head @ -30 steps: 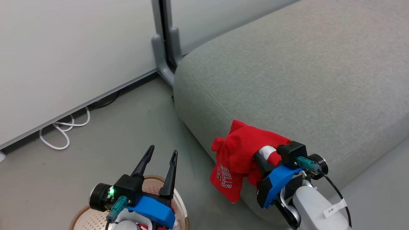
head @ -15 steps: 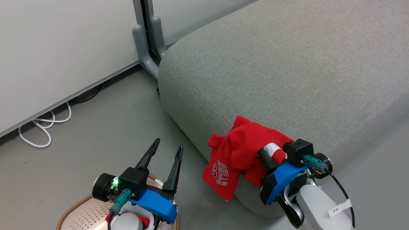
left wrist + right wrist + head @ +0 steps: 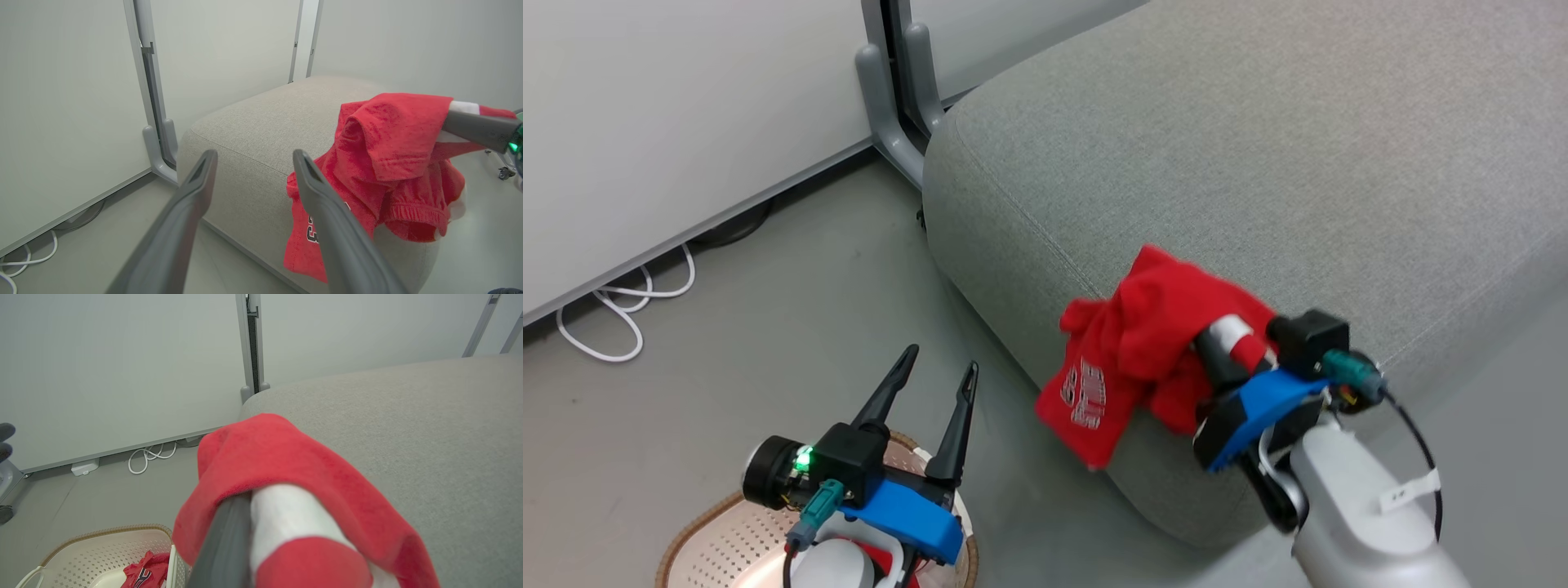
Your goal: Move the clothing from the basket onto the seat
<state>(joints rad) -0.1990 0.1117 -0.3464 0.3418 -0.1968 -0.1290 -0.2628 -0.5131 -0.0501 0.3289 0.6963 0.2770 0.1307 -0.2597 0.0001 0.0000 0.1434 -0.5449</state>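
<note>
A red garment (image 3: 1152, 351) with white trim and lettering hangs bunched over the near corner edge of the light-grey seat (image 3: 1258, 163), and my right gripper (image 3: 1217, 359) is shut on it, its fingers wrapped in the cloth. From the right wrist, that clothing (image 3: 286, 465) drapes over the dark fingers. The left wrist view shows it (image 3: 392, 134) sagging down the seat's (image 3: 253, 118) side. My left gripper (image 3: 931, 367) is open and empty above the basket (image 3: 698, 543). A second red garment (image 3: 143, 571) lies in the basket (image 3: 102, 543).
A grey partition post (image 3: 890, 98) stands at the seat's far left corner against pale wall panels. White cables (image 3: 613, 318) loop on the floor along the wall. Bare grey floor lies between the basket and the seat.
My right gripper still holds the red garment over the seat's edge. The head camera has shifted, and my left gripper stays open over the basket.
</note>
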